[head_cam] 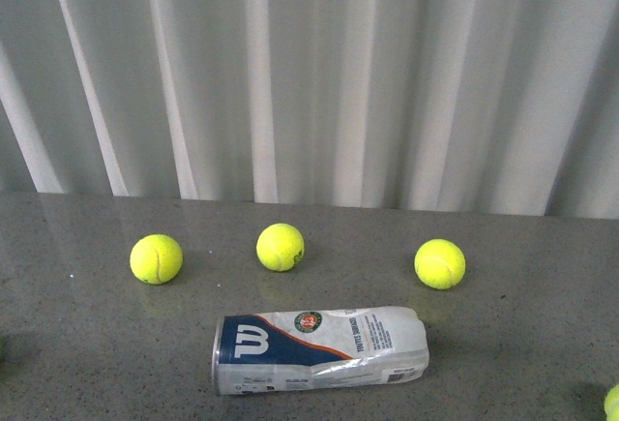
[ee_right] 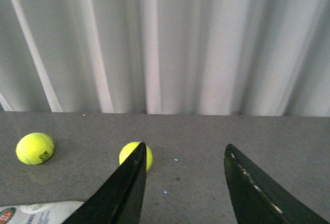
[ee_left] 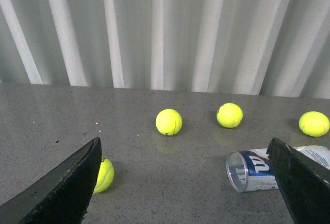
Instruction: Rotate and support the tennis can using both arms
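tennis can [head_cam: 319,348] lying on side, untouched. left end effector [ee_left: 184,144], right end effector [ee_right: 185,145] both spread, empty. risk: can rolled into tennis balls [head_cam: 280,247] if nudged off-centre.

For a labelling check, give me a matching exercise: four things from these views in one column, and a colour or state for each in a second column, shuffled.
1. tennis can
2. left gripper
3. backdrop
4. table

a. grey, speckled
b. lying on its side
c. white, vertical folds
d. open, empty

Pairs: 1-b, 2-d, 3-c, 4-a
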Available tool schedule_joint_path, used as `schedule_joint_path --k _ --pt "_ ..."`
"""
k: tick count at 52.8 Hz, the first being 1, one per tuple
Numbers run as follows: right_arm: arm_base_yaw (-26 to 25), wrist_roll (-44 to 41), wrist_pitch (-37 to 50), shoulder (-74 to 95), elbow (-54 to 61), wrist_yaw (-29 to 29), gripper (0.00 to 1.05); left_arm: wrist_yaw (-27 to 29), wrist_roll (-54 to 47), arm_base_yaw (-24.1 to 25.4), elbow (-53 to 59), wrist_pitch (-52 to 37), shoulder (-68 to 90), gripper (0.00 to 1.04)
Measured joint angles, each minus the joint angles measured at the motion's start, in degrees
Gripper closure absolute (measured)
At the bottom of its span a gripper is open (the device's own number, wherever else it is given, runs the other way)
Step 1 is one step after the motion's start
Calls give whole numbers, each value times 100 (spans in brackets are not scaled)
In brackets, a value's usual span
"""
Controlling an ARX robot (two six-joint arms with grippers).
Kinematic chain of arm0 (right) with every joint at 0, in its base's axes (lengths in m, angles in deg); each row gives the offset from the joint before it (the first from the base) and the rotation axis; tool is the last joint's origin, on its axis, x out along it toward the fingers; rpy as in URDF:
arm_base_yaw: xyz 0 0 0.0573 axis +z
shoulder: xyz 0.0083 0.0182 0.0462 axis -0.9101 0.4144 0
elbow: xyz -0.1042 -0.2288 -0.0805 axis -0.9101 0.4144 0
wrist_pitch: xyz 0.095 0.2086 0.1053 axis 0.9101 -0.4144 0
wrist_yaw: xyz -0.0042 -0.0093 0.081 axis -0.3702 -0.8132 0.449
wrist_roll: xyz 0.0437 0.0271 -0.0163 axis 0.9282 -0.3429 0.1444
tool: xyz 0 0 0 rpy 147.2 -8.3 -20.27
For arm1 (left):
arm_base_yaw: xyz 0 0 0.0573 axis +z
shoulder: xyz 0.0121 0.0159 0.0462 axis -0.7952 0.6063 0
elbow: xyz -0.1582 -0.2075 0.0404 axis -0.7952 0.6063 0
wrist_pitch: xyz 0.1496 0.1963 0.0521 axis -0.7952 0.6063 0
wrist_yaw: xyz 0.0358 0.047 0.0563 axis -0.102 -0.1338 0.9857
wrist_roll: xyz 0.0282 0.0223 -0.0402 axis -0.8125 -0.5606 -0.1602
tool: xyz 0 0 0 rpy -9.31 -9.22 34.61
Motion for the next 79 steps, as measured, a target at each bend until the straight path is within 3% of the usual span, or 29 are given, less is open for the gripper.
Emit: schedule_joint_path --k 9,12,25,51,79 --pt "-181 -52 -262 -636 404 245 92 4 0 0 0 0 0 7" --pt "-234 -76 4 -684 599 317 102 9 0 0 0 0 0 7" --pt "-835 -76 -966 -2024 1078 850 101 13 0 0 0 2 0 7" --pt "-846 -76 -2828 -4127 1239 876 101 4 0 0 0 0 0 7" --pt "-846 -76 -4216 -5571 1241 879 101 4 0 0 0 0 0 7"
